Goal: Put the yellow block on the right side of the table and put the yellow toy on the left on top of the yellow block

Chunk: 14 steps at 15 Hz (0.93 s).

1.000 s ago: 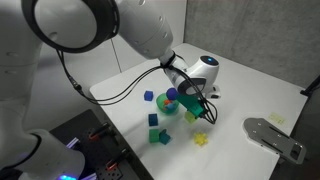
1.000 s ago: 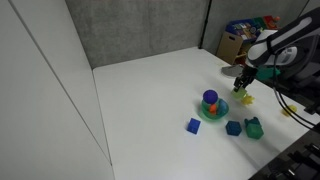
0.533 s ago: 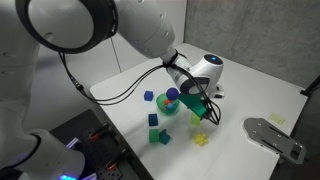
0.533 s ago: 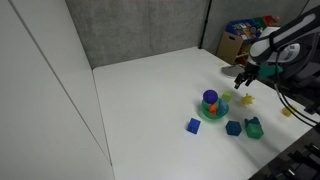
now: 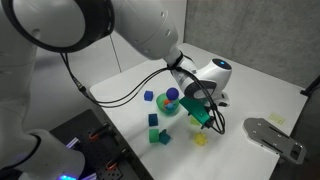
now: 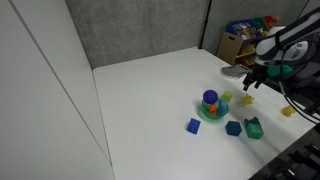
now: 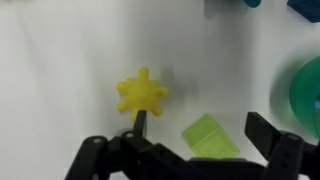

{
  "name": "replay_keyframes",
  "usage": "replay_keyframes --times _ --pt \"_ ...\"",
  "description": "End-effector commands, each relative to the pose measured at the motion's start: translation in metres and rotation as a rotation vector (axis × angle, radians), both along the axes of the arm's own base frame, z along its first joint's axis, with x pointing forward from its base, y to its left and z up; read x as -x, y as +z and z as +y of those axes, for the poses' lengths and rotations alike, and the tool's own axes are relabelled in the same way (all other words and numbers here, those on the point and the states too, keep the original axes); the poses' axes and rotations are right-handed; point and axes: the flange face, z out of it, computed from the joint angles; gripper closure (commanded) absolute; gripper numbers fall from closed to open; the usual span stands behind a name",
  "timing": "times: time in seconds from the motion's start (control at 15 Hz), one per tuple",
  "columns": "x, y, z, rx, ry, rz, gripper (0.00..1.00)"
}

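The yellow block [image 7: 210,137], a small yellow-green cube, lies on the white table [image 7: 60,70] well below my gripper's [image 7: 201,122] two fingers. The jaws are open and hold nothing. The yellow toy [image 7: 141,93], star-shaped and spiky, lies just beyond the left fingertip [image 7: 140,118]. In both exterior views my gripper [image 5: 205,112] [image 6: 252,84] hovers well above the table beside the toy [image 5: 200,139] [image 6: 247,99]. The block shows as a green patch under the gripper in an exterior view [image 5: 199,117].
A green bowl with a blue-purple piece on it [image 5: 170,100] [image 6: 211,105] stands next to the gripper; its rim shows in the wrist view [image 7: 305,95]. A blue cube [image 5: 148,96] [image 6: 193,125] and two teal blocks [image 6: 233,128] [image 6: 253,128] lie nearby. The table edge is close.
My gripper has shifted a little away from the green bowl, toward the yellow toy. My gripper has let go of the block, which now lies on the table; the toy has stayed there.
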Motion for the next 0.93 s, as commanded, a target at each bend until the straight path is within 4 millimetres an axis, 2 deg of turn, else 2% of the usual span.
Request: replay_keyframes --times 0.0,0.47,0.6,0.87 --pt "0.012 0.000 -0.024 -0.004 0.006 0.002 0.00" --pt "0.026 -0.032 -0.052 0.033 -0.009 -0.025 0.00" --pt "0.027 -0.044 -0.055 0.043 -0.013 -0.031 0.00" --pt "0.021 -0.063 -0.046 0.081 0.020 -0.048 0.00"
